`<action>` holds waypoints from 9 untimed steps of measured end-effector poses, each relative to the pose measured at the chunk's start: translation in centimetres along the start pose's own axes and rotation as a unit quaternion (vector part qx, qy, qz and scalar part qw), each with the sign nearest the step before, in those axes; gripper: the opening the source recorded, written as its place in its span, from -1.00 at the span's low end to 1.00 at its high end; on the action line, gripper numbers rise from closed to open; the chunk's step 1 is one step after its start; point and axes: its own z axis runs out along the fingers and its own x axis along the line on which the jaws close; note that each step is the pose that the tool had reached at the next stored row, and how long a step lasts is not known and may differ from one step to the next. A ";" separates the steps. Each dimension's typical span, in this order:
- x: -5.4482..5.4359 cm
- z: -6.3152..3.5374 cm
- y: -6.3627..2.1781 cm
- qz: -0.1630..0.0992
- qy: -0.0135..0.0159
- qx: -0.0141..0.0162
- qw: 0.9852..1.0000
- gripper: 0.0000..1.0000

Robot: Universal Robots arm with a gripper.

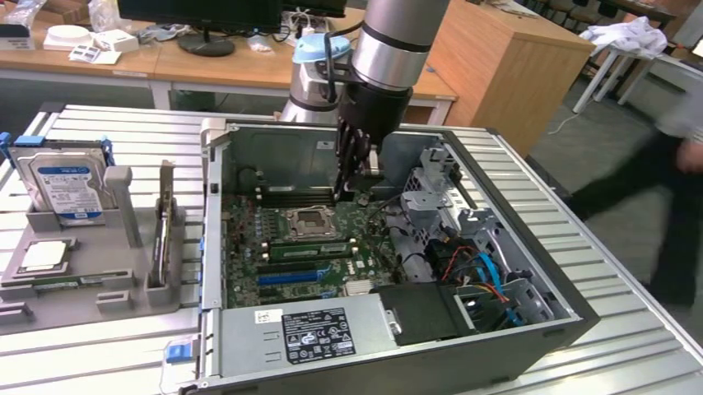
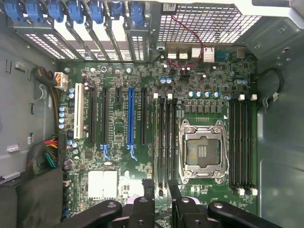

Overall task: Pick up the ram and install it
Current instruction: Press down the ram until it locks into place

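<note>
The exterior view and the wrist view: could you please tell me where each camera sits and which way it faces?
Exterior view: off the arm, looking down at an angle into the open computer case; the arm and gripper show.
Wrist view: on the wrist, looking straight at the motherboard; the gripper shows.
Both share the motherboard, its processor socket and the gripper.

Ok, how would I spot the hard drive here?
Start at the open computer case; to the exterior view's left of it is a grey tray. The hard drive sits at the tray's far end, a silver box with a blue-and-white label, unlike the small square processor chip lying flat nearer the camera.
</note>
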 end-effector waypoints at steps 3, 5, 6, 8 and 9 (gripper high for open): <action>0.0 0.00 0.00 0.000 0.000 0.000 1.000 -0.50; 0.0 0.00 0.00 0.000 0.000 0.000 1.000 -0.50; 0.0 0.00 0.00 0.000 0.000 0.000 1.000 -0.50; 0.0 0.00 0.00 0.000 0.000 0.000 1.000 -0.50; 0.0 0.00 0.00 0.000 0.000 0.000 1.000 -0.50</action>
